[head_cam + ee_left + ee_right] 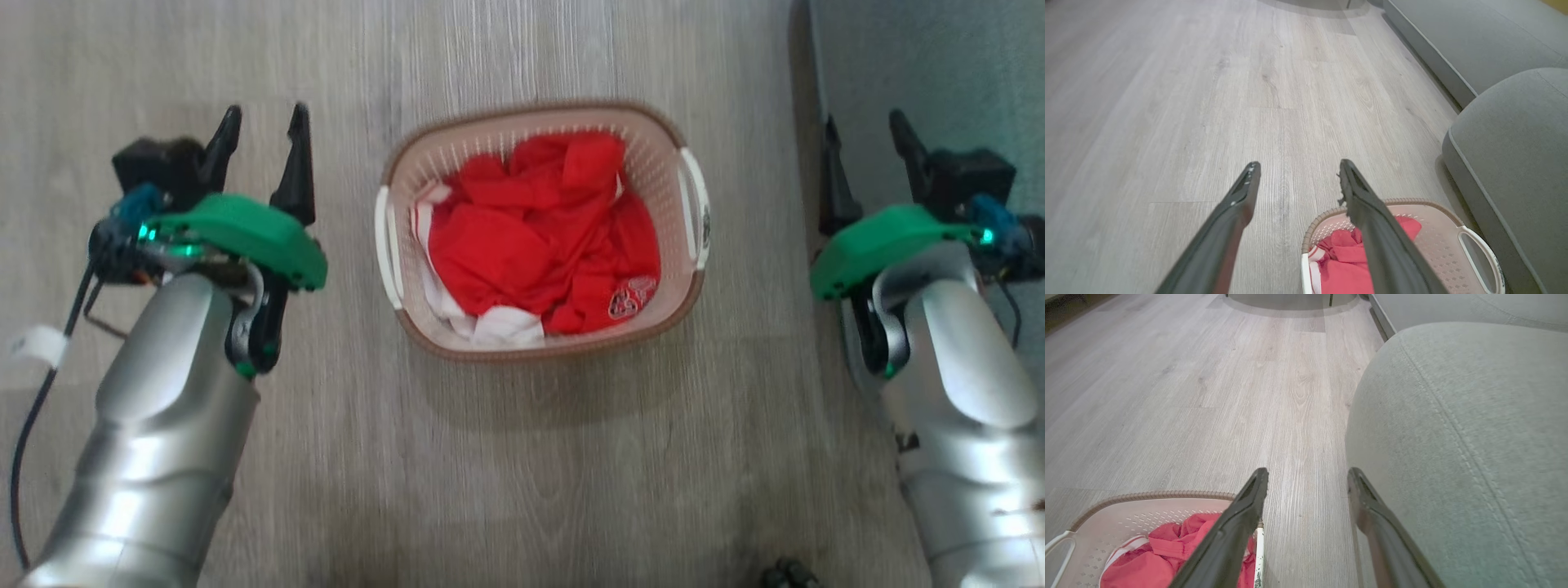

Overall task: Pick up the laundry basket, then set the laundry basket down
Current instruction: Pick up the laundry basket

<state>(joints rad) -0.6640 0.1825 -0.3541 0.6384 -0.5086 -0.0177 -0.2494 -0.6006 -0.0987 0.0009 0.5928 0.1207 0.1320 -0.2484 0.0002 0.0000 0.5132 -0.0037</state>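
The laundry basket (661,175) stands on the wooden floor in the middle of the head view: cream perforated walls, brown rim, a white handle on each side, red-and-white clothing inside. My left gripper (263,131) hovers open to its left, clear of the left handle (386,245). My right gripper (867,135) is open to its right, apart from the right handle (695,204). The left wrist view has the basket (1437,228) low at the right, below the open left gripper (1298,166). In the right wrist view the basket (1126,512) lies low at the left of the open right gripper (1308,473).
A grey upholstered sofa (1506,134) runs along the right of the basket, its rounded arm (1457,428) close against my right gripper. Open wooden floor (1188,102) stretches ahead and to the left. A dark cable (28,425) hangs by my left forearm.
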